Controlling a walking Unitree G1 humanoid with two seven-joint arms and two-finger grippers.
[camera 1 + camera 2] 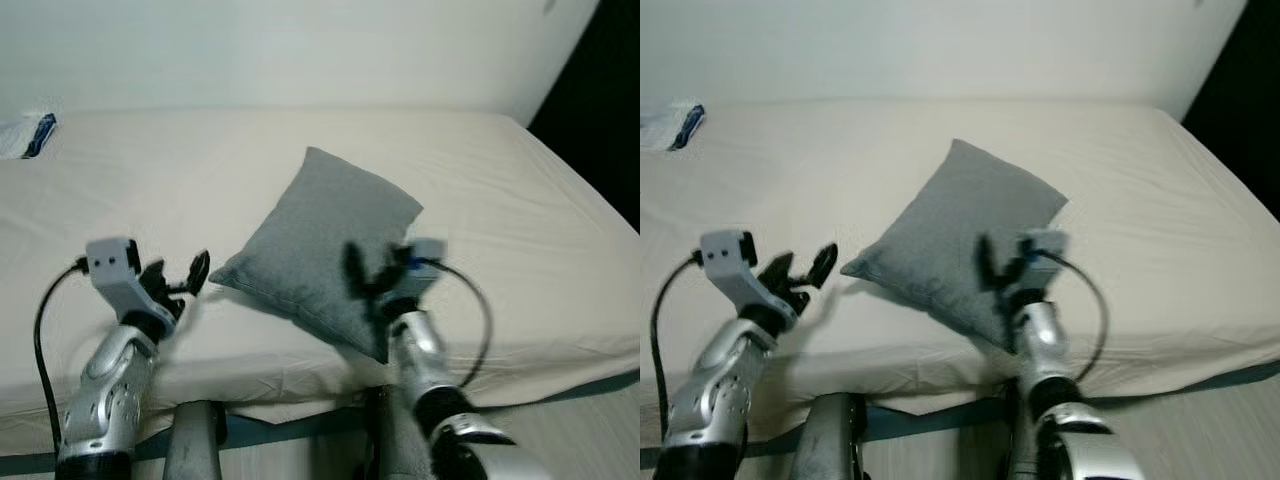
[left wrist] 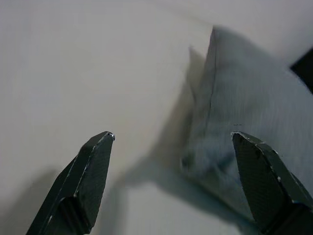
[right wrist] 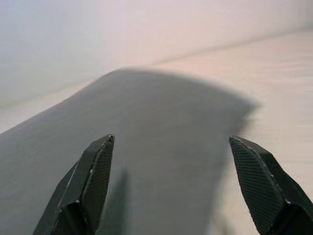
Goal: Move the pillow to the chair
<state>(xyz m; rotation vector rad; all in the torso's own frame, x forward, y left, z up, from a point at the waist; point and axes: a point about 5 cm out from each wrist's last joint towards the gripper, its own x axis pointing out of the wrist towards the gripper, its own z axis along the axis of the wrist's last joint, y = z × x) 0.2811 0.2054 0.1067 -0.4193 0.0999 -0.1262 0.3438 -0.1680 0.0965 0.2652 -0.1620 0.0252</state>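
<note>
The pillow [image 1: 325,250] lies untouched on the bed [image 1: 520,200], close to its near edge, so the task is barely begun. The left gripper [image 1: 182,278] hovers beside its left corner, the right gripper [image 1: 372,272] above its near side, both with fingers spread wide. Grasping, lifting and carrying remain.

- We are in a bedroom of a home, looking down at a wide bed [image 1: 520,200] that spans nearly the whole view.
- A smooth cream sheet [image 1: 150,180] covers the mattress, draping over its near edge.
- A grey pillow [image 1: 325,245] lies tilted on the sheet near the front edge.
- A plain pale wall [image 1: 300,50] runs just behind the bed.
- A small white and blue packet [image 1: 28,135] lies at the far left corner.
</note>
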